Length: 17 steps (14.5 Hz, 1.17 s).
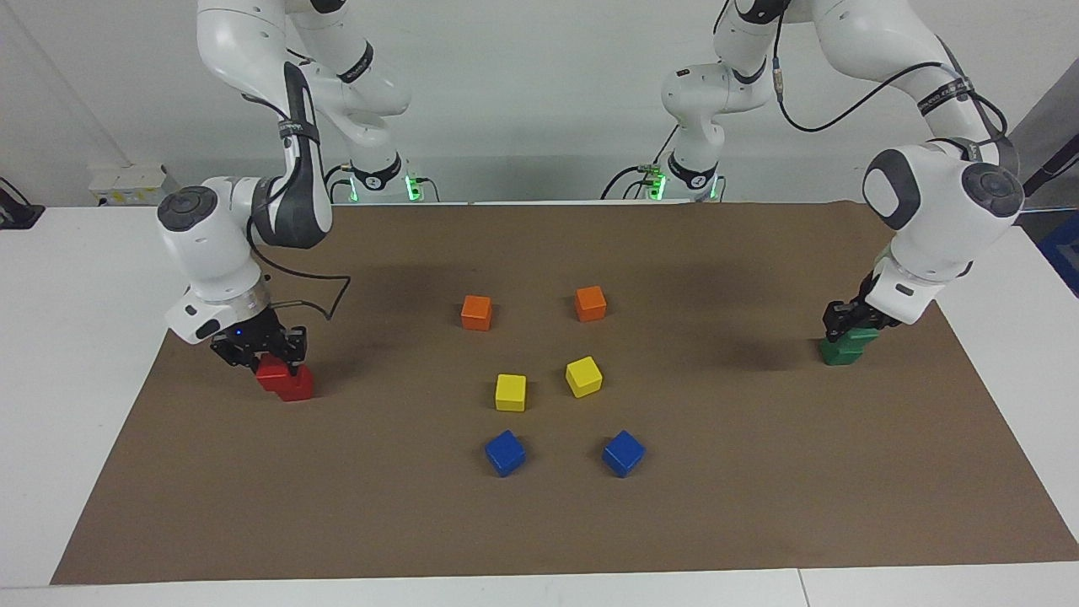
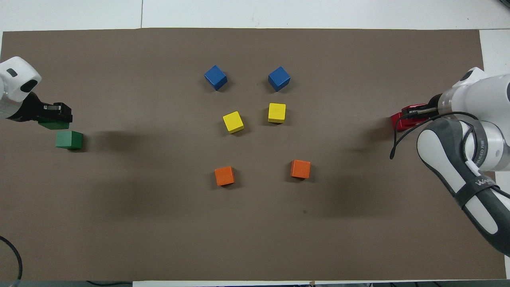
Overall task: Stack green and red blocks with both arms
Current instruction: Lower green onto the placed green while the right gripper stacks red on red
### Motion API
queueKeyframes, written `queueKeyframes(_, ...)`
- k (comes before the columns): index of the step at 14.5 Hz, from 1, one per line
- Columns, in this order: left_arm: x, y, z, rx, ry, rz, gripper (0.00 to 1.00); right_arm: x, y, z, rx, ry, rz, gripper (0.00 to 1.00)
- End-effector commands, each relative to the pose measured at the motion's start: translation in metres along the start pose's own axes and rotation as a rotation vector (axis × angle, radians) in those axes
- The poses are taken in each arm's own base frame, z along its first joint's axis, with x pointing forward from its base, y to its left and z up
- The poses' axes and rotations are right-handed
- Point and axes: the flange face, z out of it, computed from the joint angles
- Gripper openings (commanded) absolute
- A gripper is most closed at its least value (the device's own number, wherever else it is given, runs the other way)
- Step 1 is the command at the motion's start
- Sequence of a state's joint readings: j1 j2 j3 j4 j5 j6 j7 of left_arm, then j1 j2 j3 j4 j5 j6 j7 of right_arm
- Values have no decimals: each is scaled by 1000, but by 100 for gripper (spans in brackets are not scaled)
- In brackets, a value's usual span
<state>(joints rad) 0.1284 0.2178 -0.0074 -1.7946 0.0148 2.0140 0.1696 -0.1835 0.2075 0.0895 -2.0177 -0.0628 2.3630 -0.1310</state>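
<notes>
- Gripping a red block (image 1: 271, 370) in the right gripper (image 1: 263, 352), fingers clenched on it; held just above the second red block (image 1: 295, 384), apparently touching or all but touching its top, at the right arm's end of the brown mat (image 1: 539, 523)
- Clamping a green block (image 1: 856, 337) in the left gripper (image 1: 845, 323), fingers tight around it — well above the second green block (image 1: 840, 353) at the left arm's end of the mat; no contact between the two; seen from overhead as offset, the held green block (image 2: 53, 124) partly under the black fingers (image 2: 59, 113) and the resting one (image 2: 69, 140) beside it
- Lying untouched mid-mat: two orange cubes (image 1: 476, 312) (image 1: 591, 303) nearest the robots; two yellow cubes (image 1: 510, 392) (image 1: 583, 376) next; two blue cubes (image 1: 505, 453) (image 1: 623, 453) farthest from them — all well apart from both grippers
</notes>
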Motion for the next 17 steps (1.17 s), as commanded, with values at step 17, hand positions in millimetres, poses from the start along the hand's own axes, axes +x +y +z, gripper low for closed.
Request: queueKeyframes(17, -54, -42, 72, 1, 142, 42, 0, -8, -4, 3, 12, 7, -73, 0)
